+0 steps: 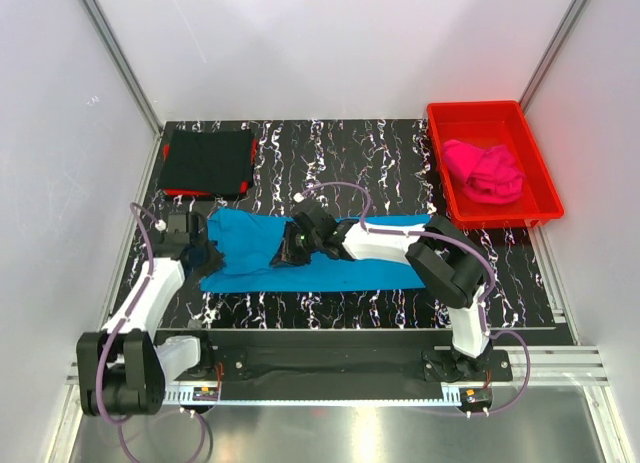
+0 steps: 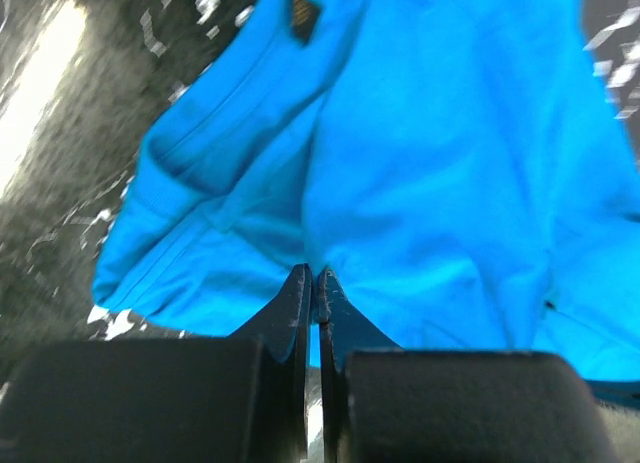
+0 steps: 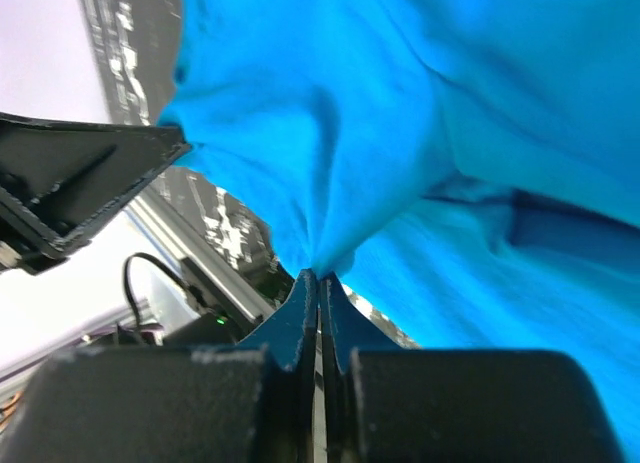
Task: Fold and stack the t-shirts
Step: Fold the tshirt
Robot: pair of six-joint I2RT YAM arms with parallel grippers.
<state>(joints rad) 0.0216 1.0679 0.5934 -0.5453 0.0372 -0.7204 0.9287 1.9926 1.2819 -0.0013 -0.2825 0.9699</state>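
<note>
Well left of the red bin (image 1: 472,108), on the near half of the marbled table (image 1: 400,148), lies the turquoise t-shirt (image 1: 250,243), partly folded into a long band. Its long axis runs straight away from the bin, across the front of both arms. Left gripper (image 2: 313,278): jaws pressed together with a ridge of turquoise cloth running into the tips, at the shirt end farthest from the bin. Right gripper (image 3: 318,278): jaws likewise closed, cloth gathered to a point between them, about a third of the way along the shirt from its far-from-bin end. Cloth between the two pinches looks lifted and rumpled, while the bin-side half lies flat. Black t-shirt (image 1: 208,161) is a folded square beyond the shirt's far-from-bin end. Pink t-shirt (image 1: 485,171) is bunched inside the bin, unfolded. Judgement: fold in progress on the turquoise shirt; the free flat half lies bin-ward of both grippers, so the held end would likely travel toward the bin along the long axis. Left arm is nearer the black square for stacking. Risk: uneven pull skews the fold line
</note>
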